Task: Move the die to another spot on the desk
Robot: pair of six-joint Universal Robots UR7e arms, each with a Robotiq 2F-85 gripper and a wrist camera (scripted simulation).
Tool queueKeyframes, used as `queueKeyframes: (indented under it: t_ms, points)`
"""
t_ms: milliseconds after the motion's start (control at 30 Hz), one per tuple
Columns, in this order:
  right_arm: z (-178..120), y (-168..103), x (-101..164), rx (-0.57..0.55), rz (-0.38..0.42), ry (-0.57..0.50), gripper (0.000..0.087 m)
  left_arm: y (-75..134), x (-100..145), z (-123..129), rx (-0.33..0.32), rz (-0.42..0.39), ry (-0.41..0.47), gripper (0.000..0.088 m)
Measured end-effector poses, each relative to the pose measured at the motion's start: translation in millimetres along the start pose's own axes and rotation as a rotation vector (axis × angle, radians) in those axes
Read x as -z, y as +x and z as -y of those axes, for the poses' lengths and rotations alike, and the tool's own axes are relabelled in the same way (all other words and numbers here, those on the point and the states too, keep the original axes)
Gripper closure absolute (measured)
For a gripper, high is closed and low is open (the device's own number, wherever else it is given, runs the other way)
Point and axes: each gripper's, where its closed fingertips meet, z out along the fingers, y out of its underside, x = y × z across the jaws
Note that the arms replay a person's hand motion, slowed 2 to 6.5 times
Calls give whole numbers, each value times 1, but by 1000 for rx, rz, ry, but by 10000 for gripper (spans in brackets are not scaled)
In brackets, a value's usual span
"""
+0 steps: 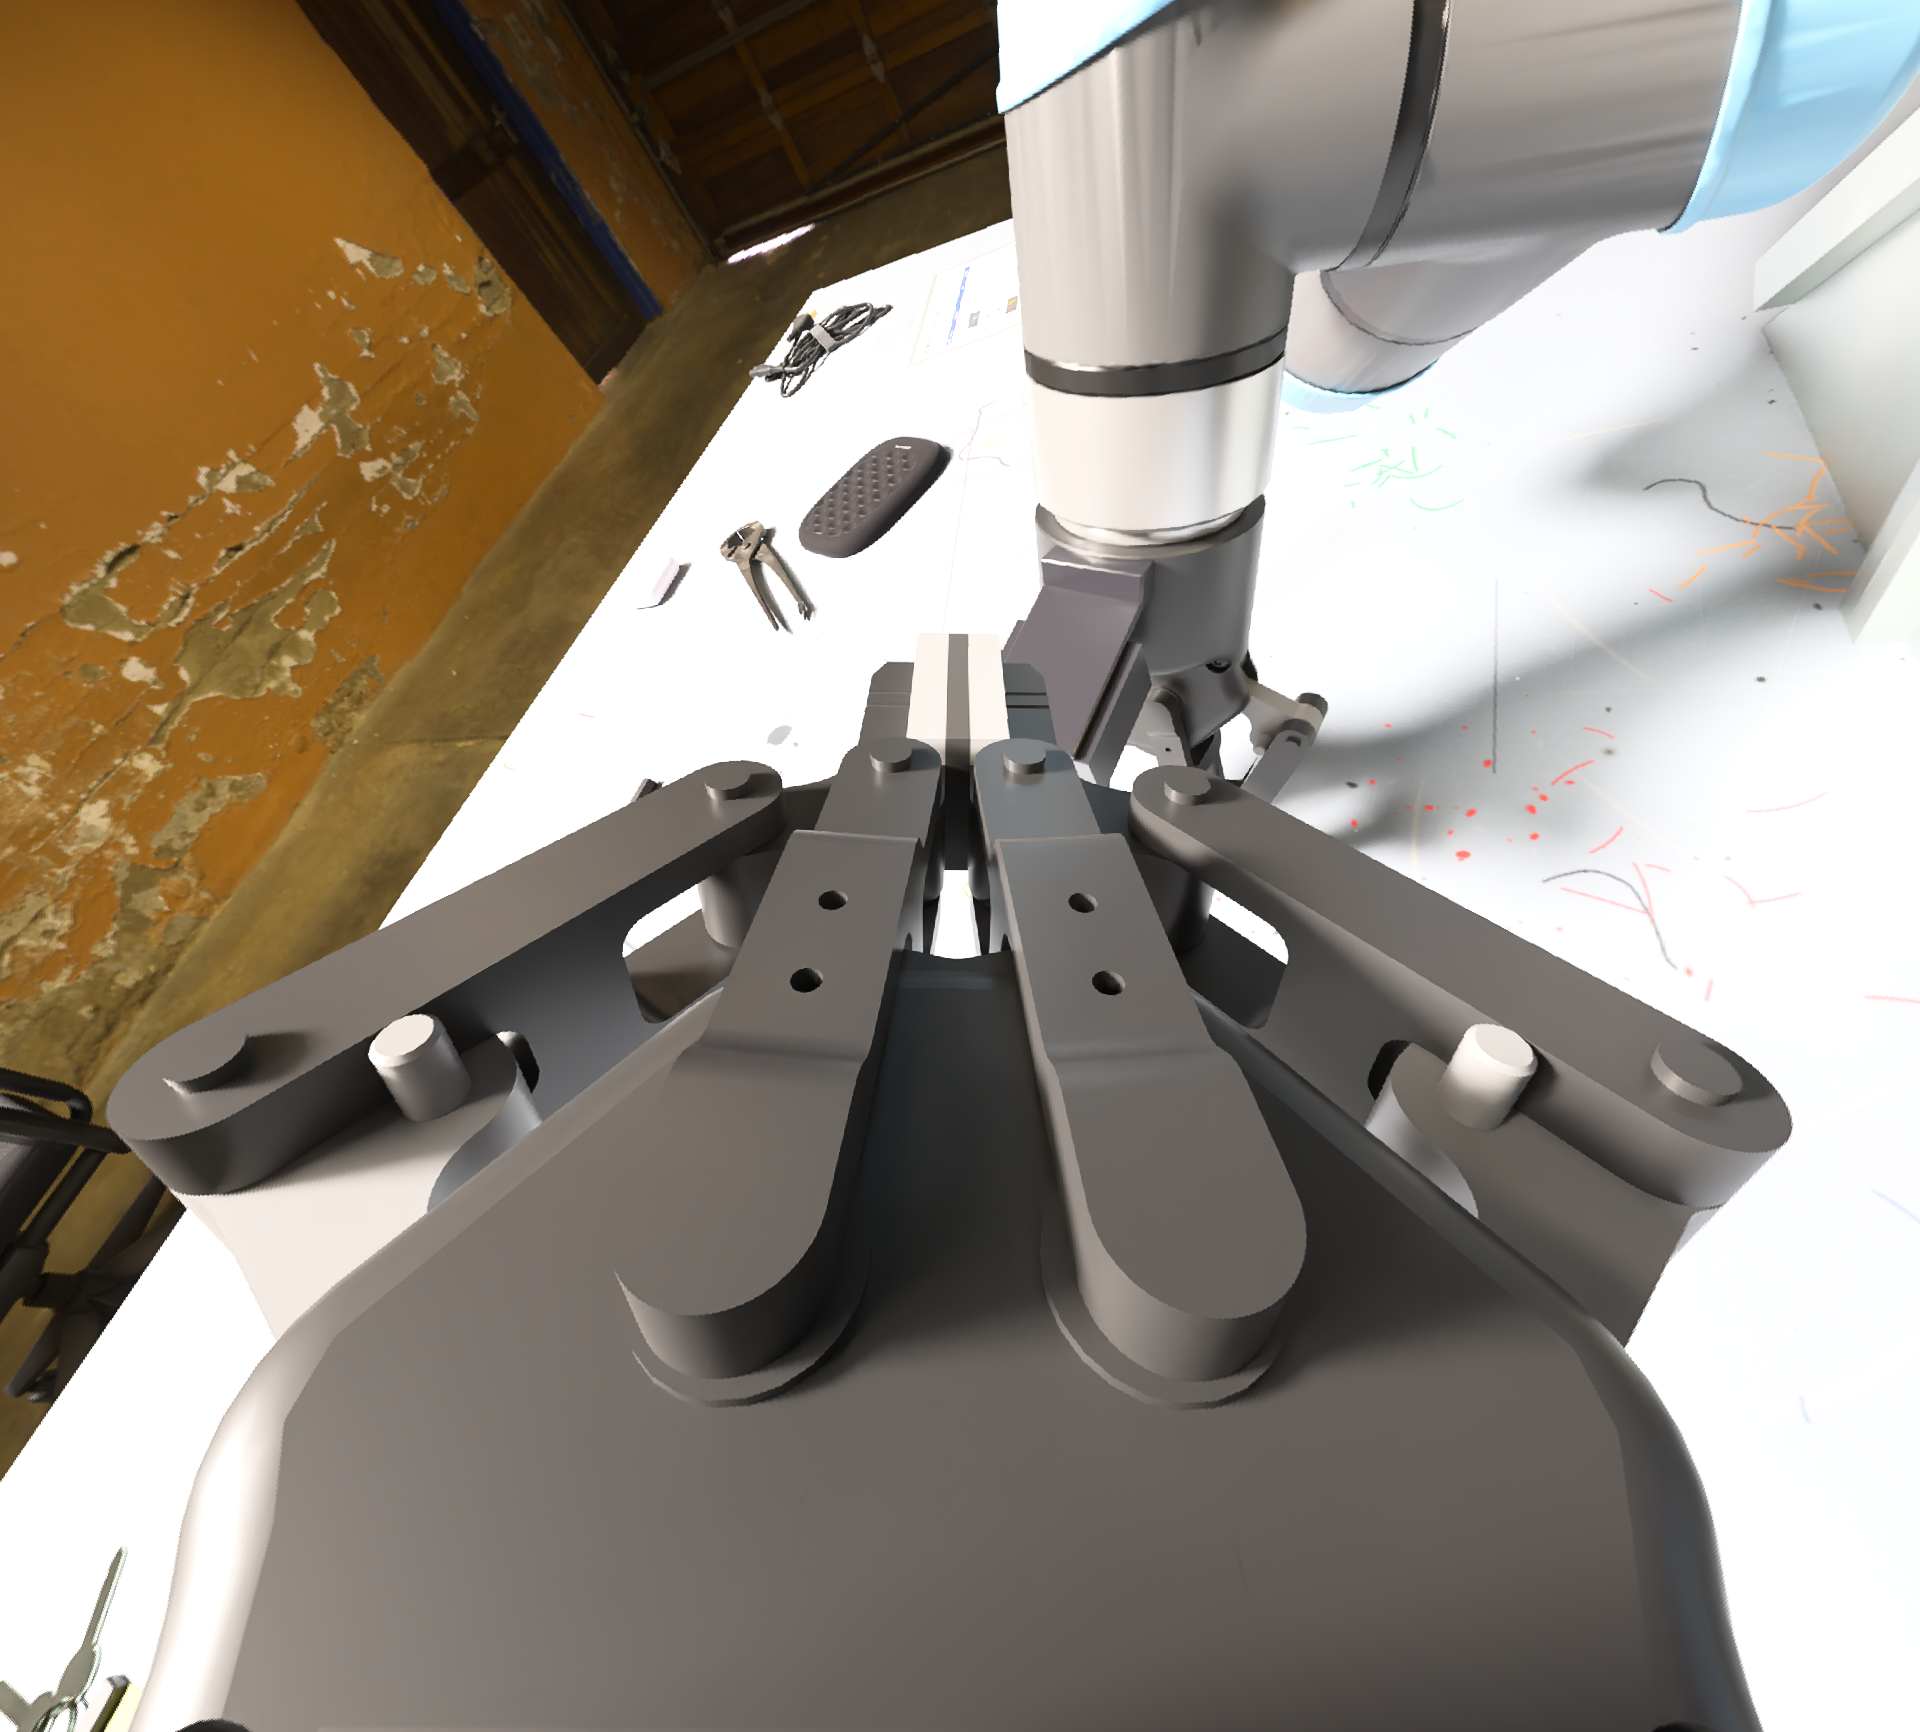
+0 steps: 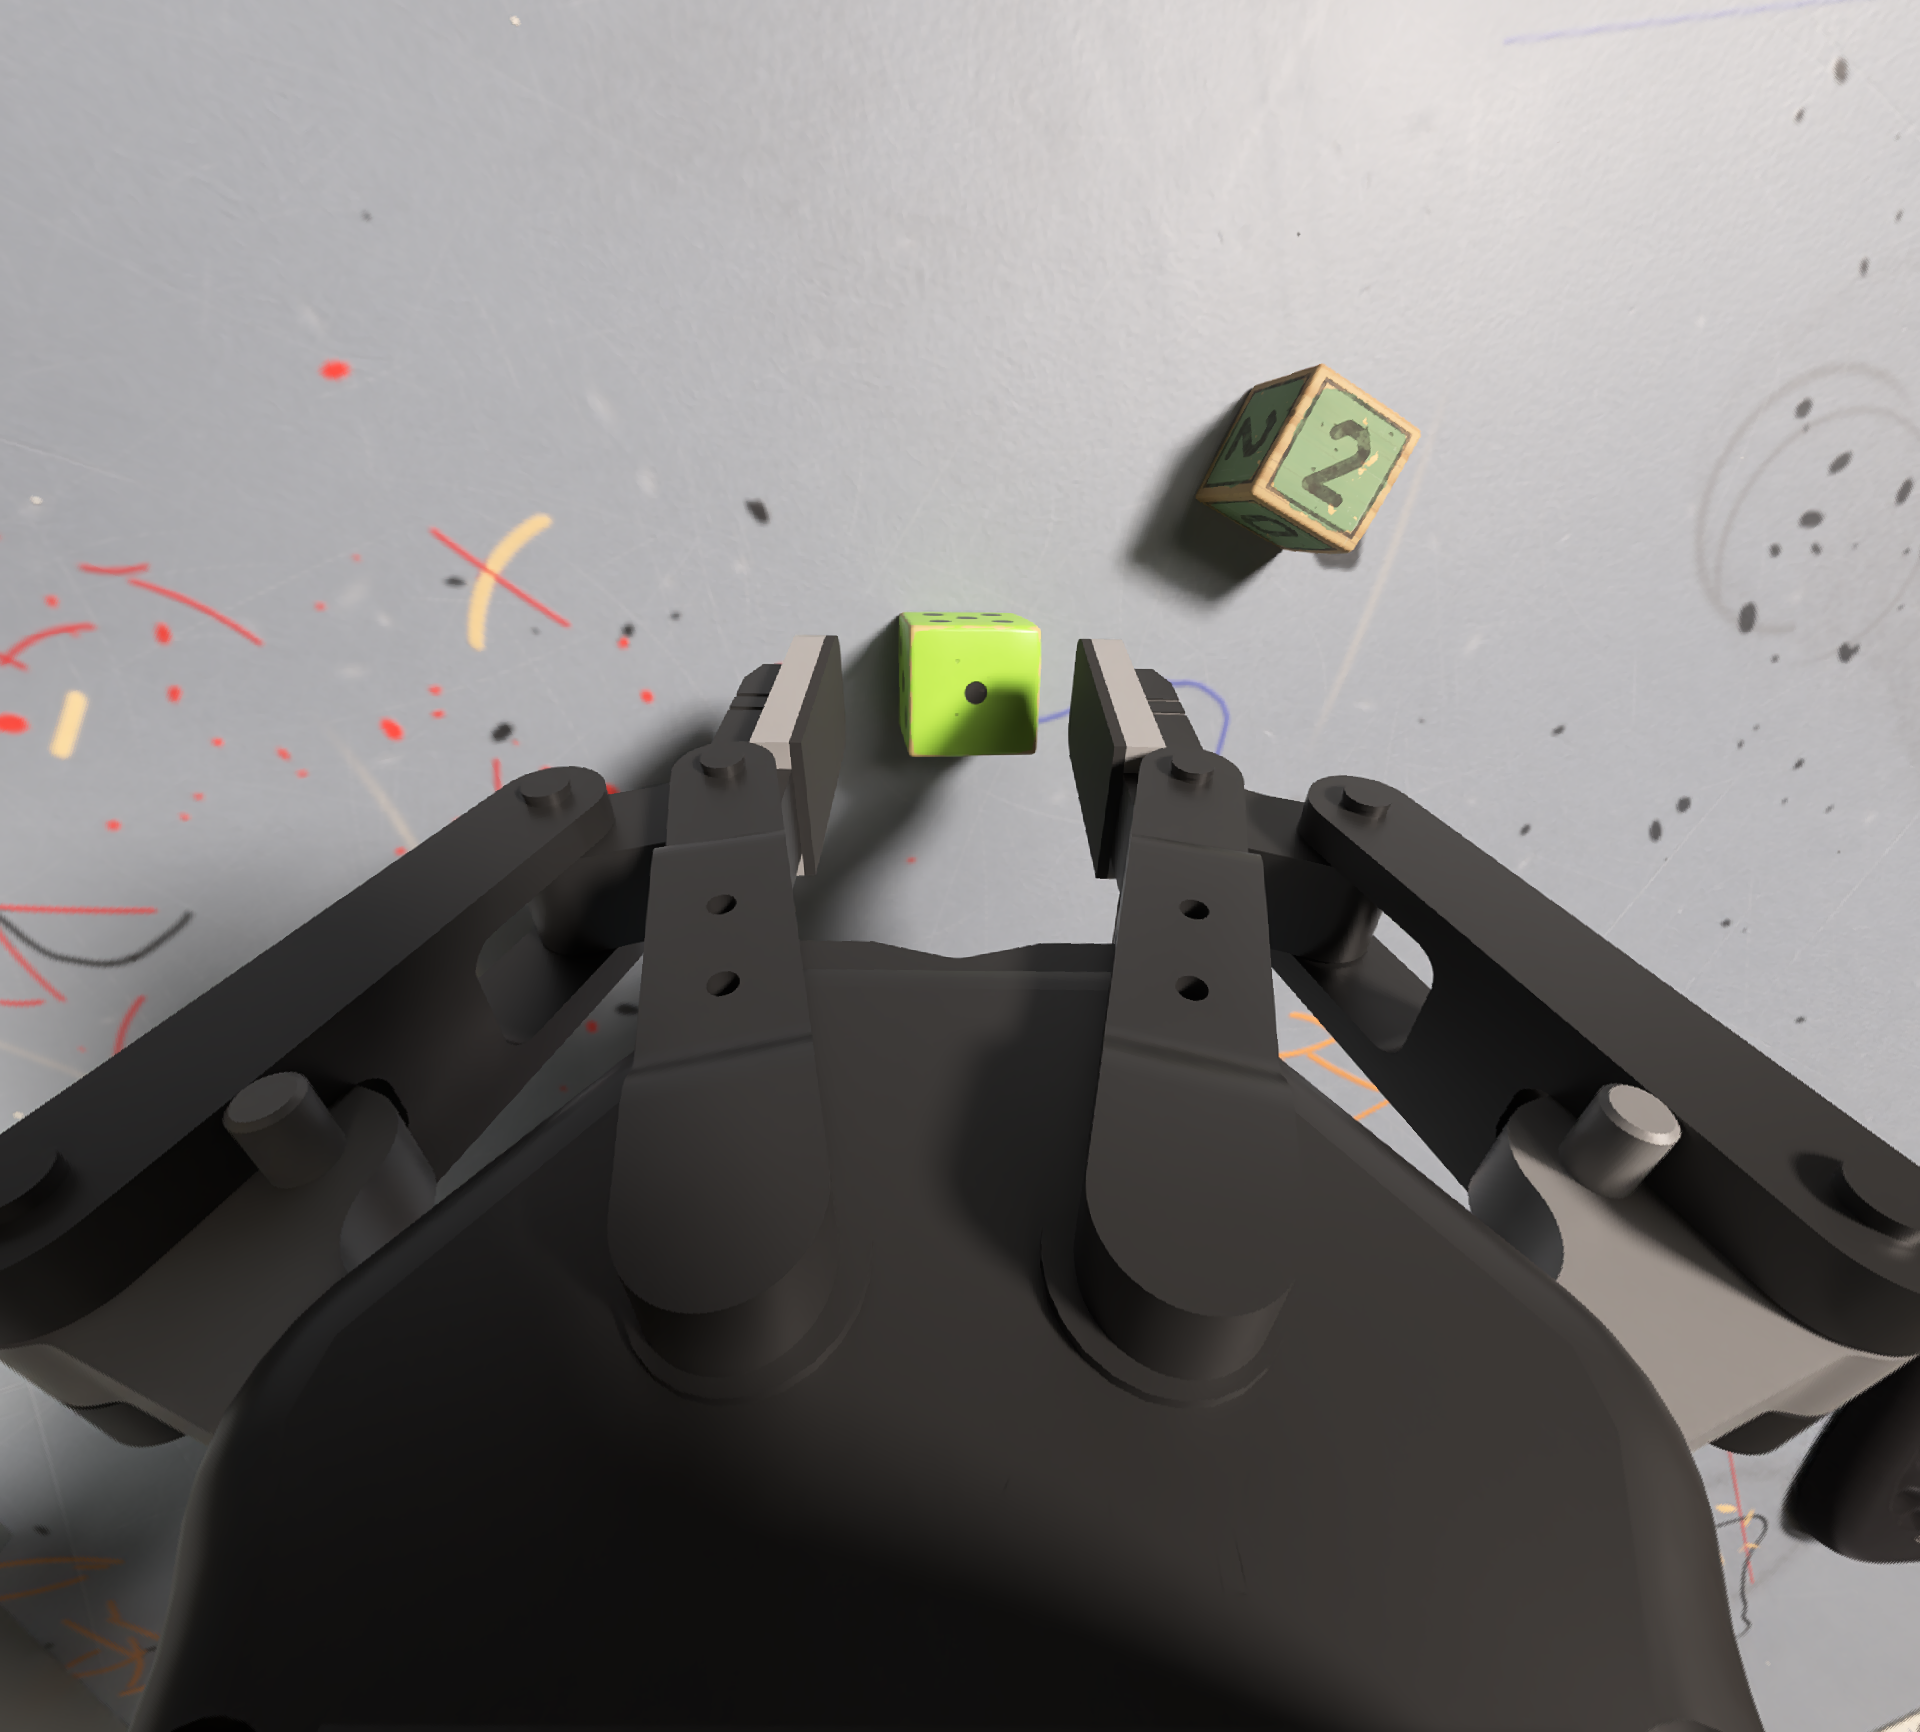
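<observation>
A small lime-green die (image 2: 968, 687) with black pips sits on the white, paint-flecked desk (image 2: 935, 176). In the right wrist view my right gripper (image 2: 961, 706) is open, its two fingers on either side of the die with a small gap on each side. In the left wrist view my left gripper (image 1: 958, 685) is shut and empty above the desk. The right arm (image 1: 1153, 394) reaches down just beyond it, with its gripper (image 1: 1231, 742) low at the desk. The die is hidden in the left wrist view.
A green wooden number block (image 2: 1311, 461) lies on the desk beyond and right of the die. In the left wrist view, pliers (image 1: 764, 576), a dark oval pad (image 1: 873, 498) and a cable bundle (image 1: 821, 337) lie near the desk's left edge. An orange wall (image 1: 208, 435) stands beyond.
</observation>
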Motion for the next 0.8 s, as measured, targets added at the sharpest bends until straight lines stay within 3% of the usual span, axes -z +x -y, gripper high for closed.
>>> queueKeyframes:
  t_ms: [300, 500, 800]
  points:
    - [-6, 3, -14, -15, 26, -56, 482, -1, 3, 1, 3, 2, 7, 877]
    - [-9, 1, -16, -21, 57, -77, 617, -3, 4, 1, 3, 6, 11, 877]
    - [7, 7, 9, -10, -7, 49, 616, -5, 8, 2, 6, 14, 20, 877]
